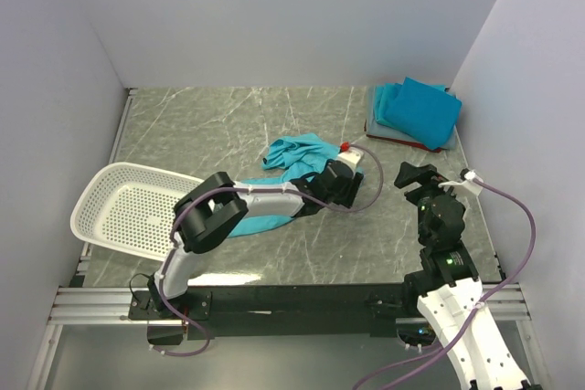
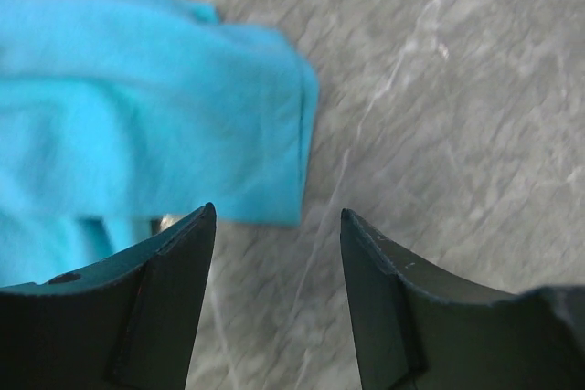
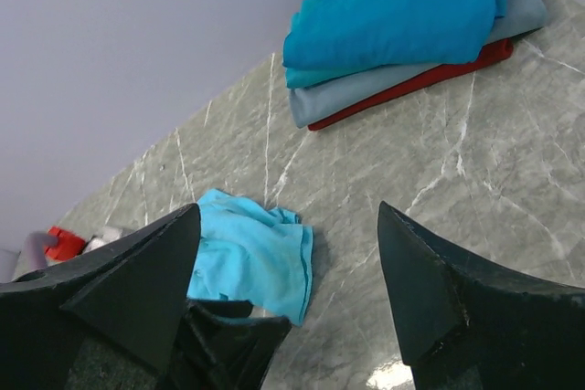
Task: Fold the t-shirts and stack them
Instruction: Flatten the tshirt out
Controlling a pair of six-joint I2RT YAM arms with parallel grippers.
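A crumpled teal t-shirt (image 1: pixel 294 152) lies mid-table, part of it under my left arm. It also shows in the left wrist view (image 2: pixel 155 116) and the right wrist view (image 3: pixel 256 258). My left gripper (image 1: pixel 322 180) (image 2: pixel 277 216) is open and empty, low over bare marble just beside the shirt's hemmed edge. A folded stack (image 1: pixel 416 111) sits at the back right: teal shirts (image 3: pixel 402 6) on top, a pale grey-blue one (image 3: pixel 366 89) below, a red one (image 3: pixel 411 82) at the bottom. My right gripper (image 1: pixel 416 175) (image 3: pixel 288 212) is open and empty, raised right of the crumpled shirt.
A white perforated basket (image 1: pixel 123 207) stands empty at the left, overhanging the table's near-left edge. White walls close in the back and both sides. The table (image 1: pixel 228 125) is grey-green marble. Purple cables trail from both arms.
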